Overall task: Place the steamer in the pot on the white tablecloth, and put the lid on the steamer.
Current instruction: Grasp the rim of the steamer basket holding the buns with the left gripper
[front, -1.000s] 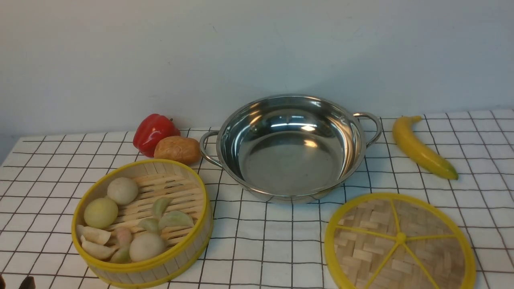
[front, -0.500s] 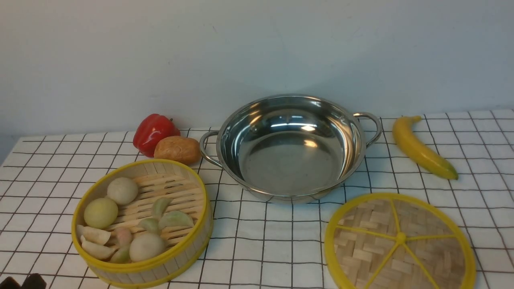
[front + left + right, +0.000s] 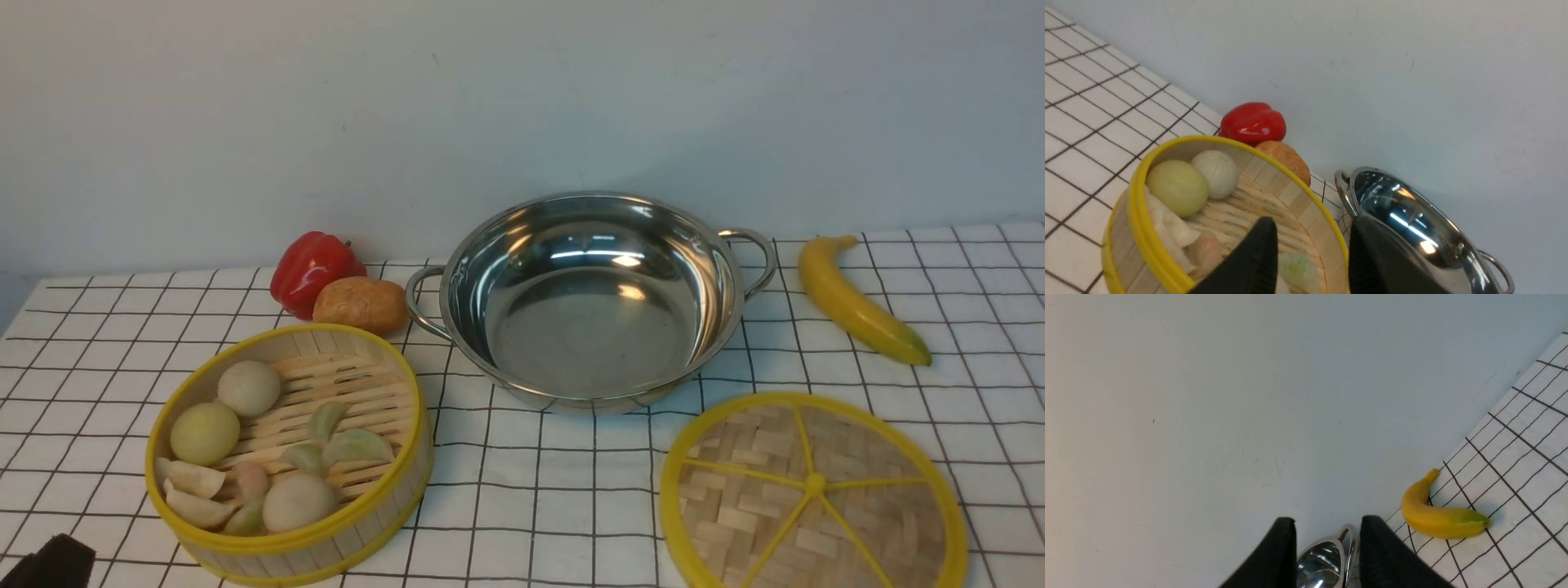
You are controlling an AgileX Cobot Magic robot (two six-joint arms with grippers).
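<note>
Cloth and layout: the white tablecloth (image 3: 531, 490), thin black grid, covers the whole work area; pale wall (image 3: 522, 98) behind.

The pot (image 3: 592, 343) sits at ctr-rear, upright, empty, shiny inside, one loop handle on each side.

The steamer (image 3: 326, 549) sits on the cloth at front L. It is near the pot's L handle but not touching it. On its slatted floor we see round buns (image 3: 249, 388) and pale dumplings (image 3: 196, 478).

The lid (image 3: 812, 490) lies flat on the cloth at front R, spokes up, just in front of the pot's R side w/ a narrow strip of cloth btwn. The frame cuts off its near edge.

Other items: a red pepper (image 3: 314, 269) is behind the steamer, against a brown roll (image 3: 361, 304). The roll lies just beside the pot's L handle. A banana (image 3: 857, 302) lies at rear R, near the pot's R handle, apart from it.

L claw (image 3: 1312, 220): in the front view we get only a dark bit at the bottom-L corner, clear of the steamer. The left wrist view shows both black jaws spread w/ nothing btwn them. The steamer's far rim and the pot's L handle show through the gap.

R claw (image 3: 1327, 518): out of the front view. The right wrist view shows its jaws apart and empty. The pot's rim and R handle show through the gap, the banana off to one side. We can't tell its height over the cloth.

Neither claw touches a thing.
</note>
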